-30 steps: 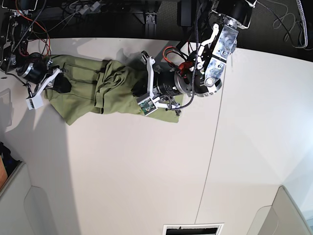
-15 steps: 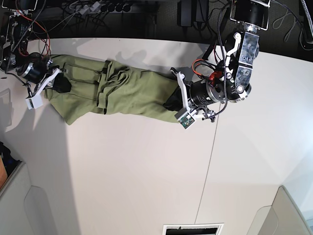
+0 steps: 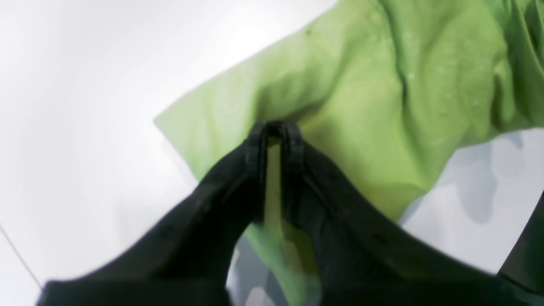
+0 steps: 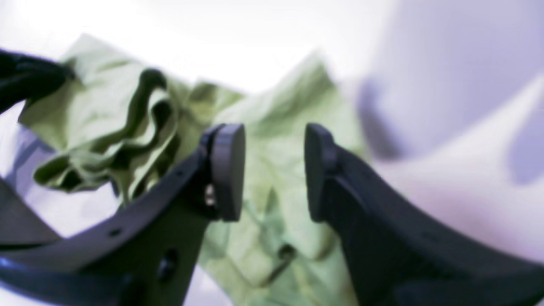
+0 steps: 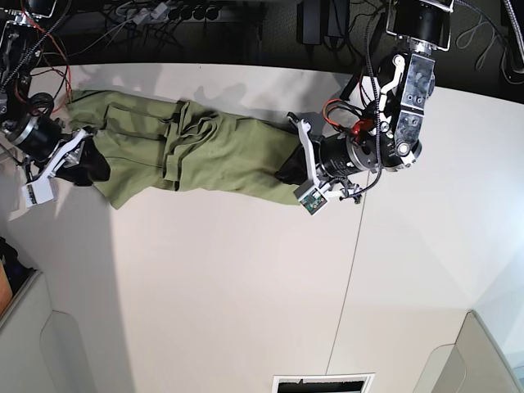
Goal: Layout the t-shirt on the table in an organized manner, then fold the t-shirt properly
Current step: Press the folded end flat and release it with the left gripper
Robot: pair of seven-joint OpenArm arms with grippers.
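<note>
Dark cables [image 5: 155, 15] crowd the shadowed strip behind.

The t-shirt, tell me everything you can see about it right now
The t-shirt is plain olive-green cloth, soft and creased, lying stretched into a long band across the far part of the white table. Folds bunch up near its middle. The left gripper is shut above one end of it, with fabric showing beneath the closed fingers. At the other end the right gripper is open, its pads apart well above the cloth and holding none of it. No tag shows.
</note>
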